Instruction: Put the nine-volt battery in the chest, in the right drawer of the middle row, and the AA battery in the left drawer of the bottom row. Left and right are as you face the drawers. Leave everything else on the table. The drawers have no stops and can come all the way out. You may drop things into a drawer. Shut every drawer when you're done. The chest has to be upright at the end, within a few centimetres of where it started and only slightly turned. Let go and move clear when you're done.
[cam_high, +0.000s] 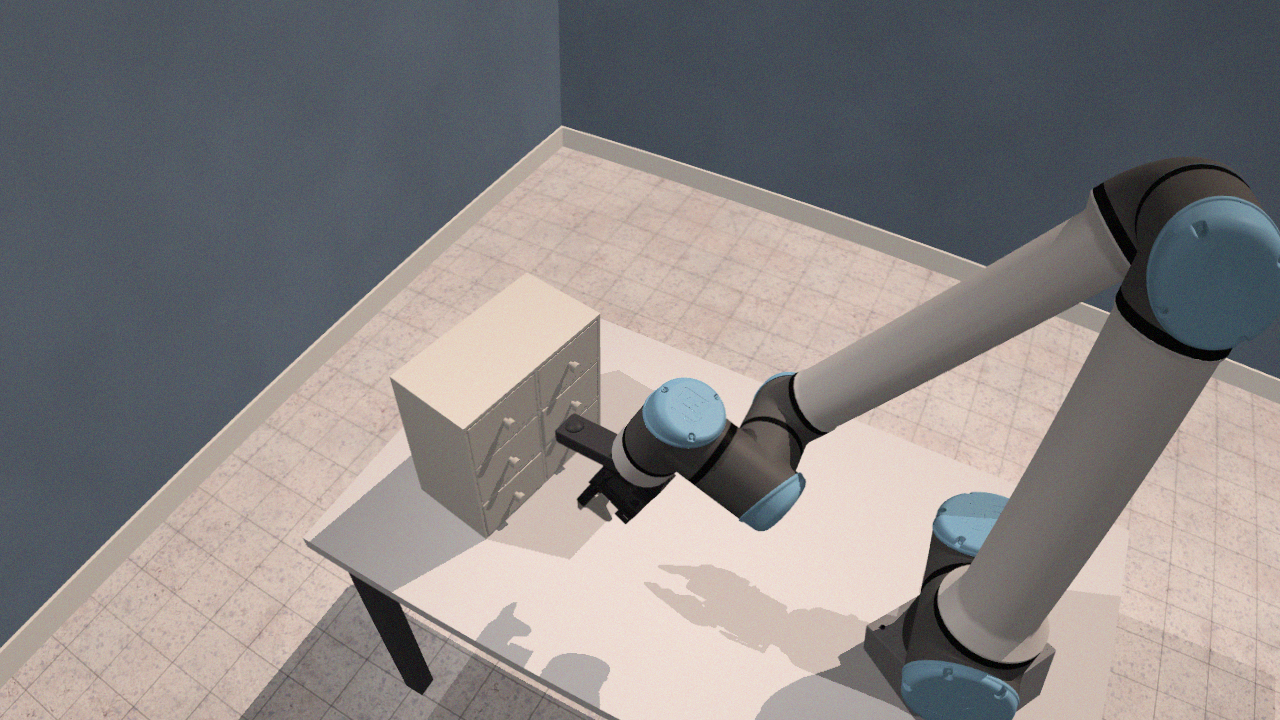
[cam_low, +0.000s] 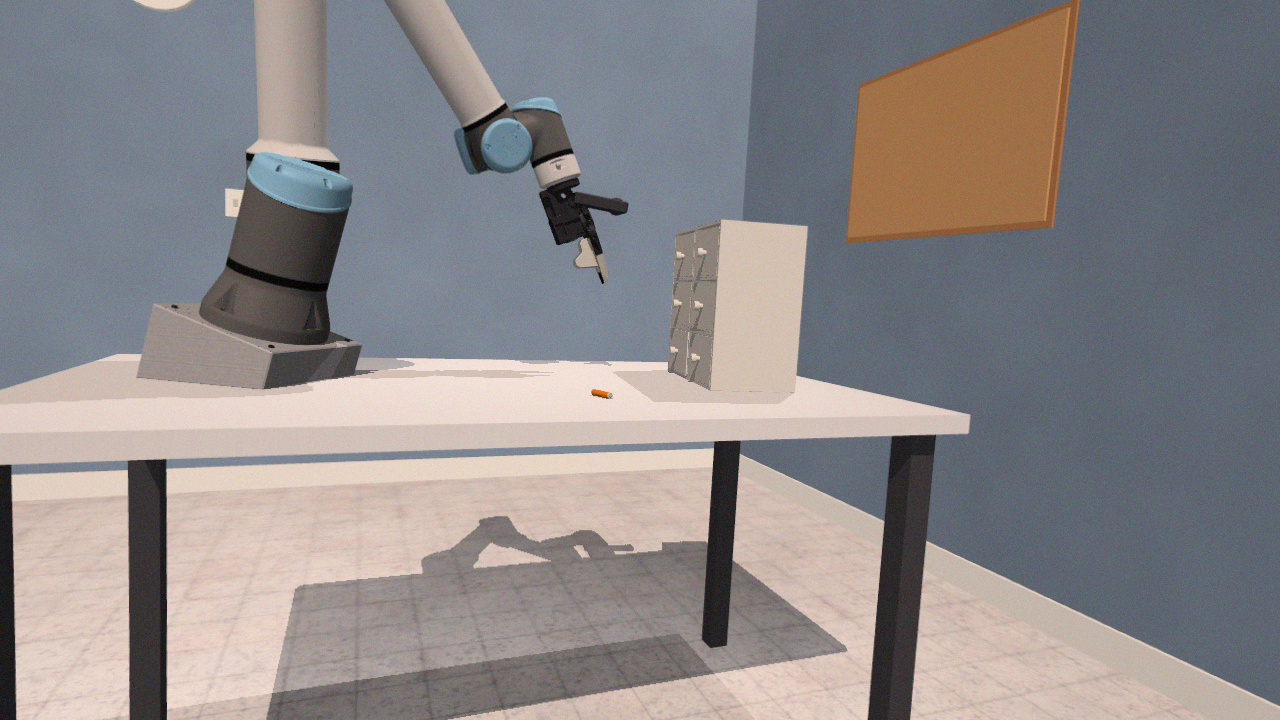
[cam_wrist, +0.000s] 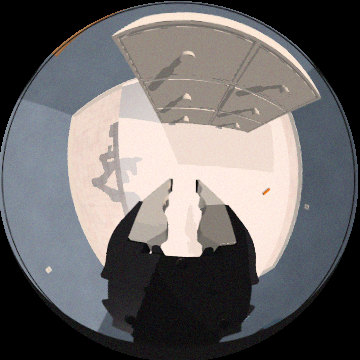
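Observation:
The beige chest (cam_high: 496, 402) stands upright near the table's far corner with all six drawers shut. It also shows in the side view (cam_low: 738, 304) and the wrist view (cam_wrist: 215, 75). My gripper (cam_low: 595, 266) hangs in the air in front of the drawer fronts, clear of them and tilted downward. Its fingers stand a narrow gap apart with nothing between them. The orange AA battery (cam_low: 601, 393) lies on the table in front of the chest and shows small at the right of the wrist view (cam_wrist: 266, 190). I see no nine-volt battery in any view.
The arm's base (cam_low: 250, 349) sits on a grey wedge at the table end away from the chest. The chest is close to the table's edge. A cork board (cam_low: 962, 125) hangs on the wall behind it.

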